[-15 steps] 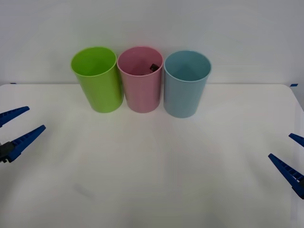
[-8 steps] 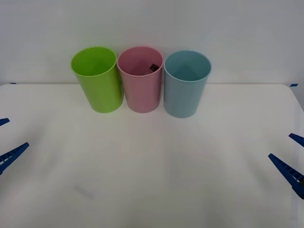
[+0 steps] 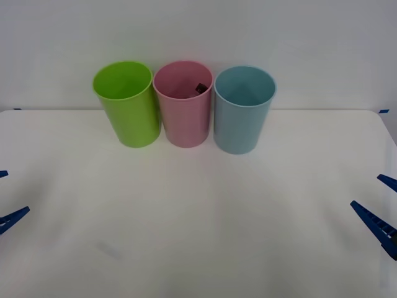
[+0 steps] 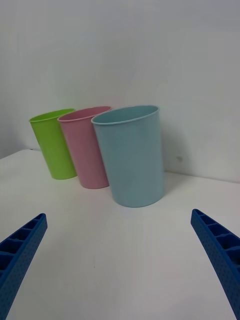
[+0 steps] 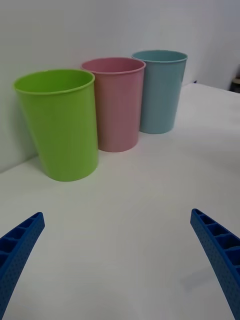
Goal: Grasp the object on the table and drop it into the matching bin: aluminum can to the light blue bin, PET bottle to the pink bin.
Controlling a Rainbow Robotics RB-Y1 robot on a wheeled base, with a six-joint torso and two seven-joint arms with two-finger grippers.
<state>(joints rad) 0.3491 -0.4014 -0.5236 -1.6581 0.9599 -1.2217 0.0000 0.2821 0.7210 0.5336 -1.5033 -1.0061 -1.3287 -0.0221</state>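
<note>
The small clear plastic bottle with the black cap [image 3: 200,88] sits inside the tall round pink plastic bin [image 3: 183,105], peeking below its rim. Left of that bin, the left end effector [image 3: 5,198] hangs spread wide and empty above the white worktop [image 3: 198,217]. Right of it, past the pale blue plastic bin [image 3: 243,112], the right end effector [image 3: 379,205] gapes open, holding nothing.

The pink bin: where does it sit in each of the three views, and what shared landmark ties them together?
Front view: the pink bin stands middle of the row at the table's far edge.
Right wrist view: it is partly behind the light blue bin.
Left wrist view: it is between its neighbours.
Shared landmark: the lime green bin beside it.
</note>
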